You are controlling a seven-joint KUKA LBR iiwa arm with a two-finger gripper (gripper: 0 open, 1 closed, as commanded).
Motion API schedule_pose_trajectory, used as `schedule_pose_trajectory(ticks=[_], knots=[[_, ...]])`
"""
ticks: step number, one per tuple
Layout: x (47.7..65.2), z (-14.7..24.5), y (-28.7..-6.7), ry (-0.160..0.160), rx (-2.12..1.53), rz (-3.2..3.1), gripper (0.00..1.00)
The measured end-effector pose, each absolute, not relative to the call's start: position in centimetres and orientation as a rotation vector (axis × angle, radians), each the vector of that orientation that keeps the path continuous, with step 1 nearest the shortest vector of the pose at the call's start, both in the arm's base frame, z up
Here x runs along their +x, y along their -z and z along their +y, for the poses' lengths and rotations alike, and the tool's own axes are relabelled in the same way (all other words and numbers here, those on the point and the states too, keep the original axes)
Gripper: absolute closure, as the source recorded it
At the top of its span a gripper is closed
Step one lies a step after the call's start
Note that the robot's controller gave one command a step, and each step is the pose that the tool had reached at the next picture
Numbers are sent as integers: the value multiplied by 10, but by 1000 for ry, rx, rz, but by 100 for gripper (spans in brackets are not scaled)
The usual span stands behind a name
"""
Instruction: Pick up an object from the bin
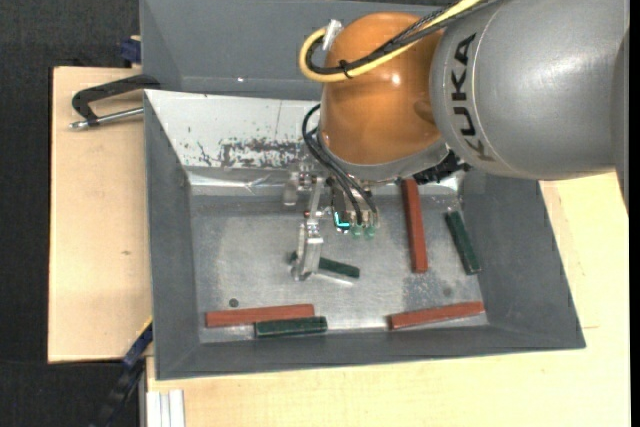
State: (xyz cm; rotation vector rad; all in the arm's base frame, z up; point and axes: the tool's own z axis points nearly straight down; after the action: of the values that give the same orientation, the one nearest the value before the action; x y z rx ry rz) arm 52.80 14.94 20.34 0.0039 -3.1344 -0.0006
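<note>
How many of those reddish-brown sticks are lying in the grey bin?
3 reddish-brown sticks: the left stick and the right stick along the bottom wall, the third stick pointing up-down at right. The arm may hide more.

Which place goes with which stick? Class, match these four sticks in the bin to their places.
Sticks:
1. short green stick
2. level green stick
3. slanted green stick
4. lone red stick

Places:
A. view's lower right
B. just beside the pincer, mid-floor
C. right side, next to the upright red stick
D. lower left, along the left red stick

Pairs: 1-B; 2-D; 3-C; 4-A
</note>
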Motion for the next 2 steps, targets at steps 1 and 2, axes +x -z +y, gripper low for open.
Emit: schedule_pose_trajectory(ticks=[1, 2], knots=[[530, 149, -208, 3, 1, -3143, 0], [525, 127, -163, 5, 36, -3150, 0]])
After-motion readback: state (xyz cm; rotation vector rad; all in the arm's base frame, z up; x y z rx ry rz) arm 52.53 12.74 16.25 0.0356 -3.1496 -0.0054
